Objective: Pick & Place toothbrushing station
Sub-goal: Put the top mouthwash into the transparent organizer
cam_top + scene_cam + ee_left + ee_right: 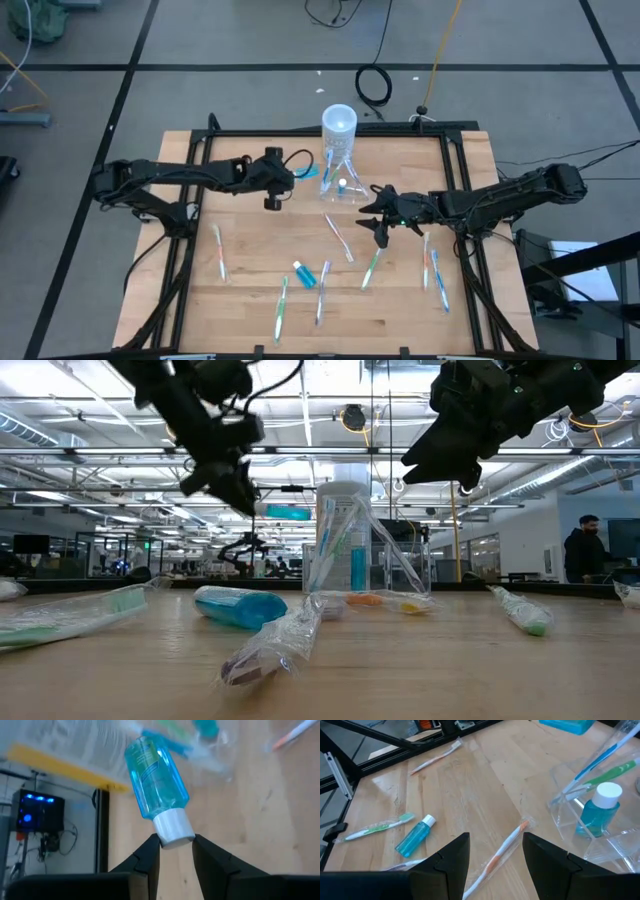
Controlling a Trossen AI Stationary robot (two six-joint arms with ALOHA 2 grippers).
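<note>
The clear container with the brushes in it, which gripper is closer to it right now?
Left. The left gripper, holding a blue tube, is beside the clear container; the right gripper hovers farther off.

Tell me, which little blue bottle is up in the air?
The blue bottle gripped by its white cap in the left pincer. Another stands in the clear container; a third lies flat on the table.

- The blue bottle (156, 782) held by its white cap in the left tool (176, 851) carries a printed label, too blurred to read.
- No other text is legible.
</note>
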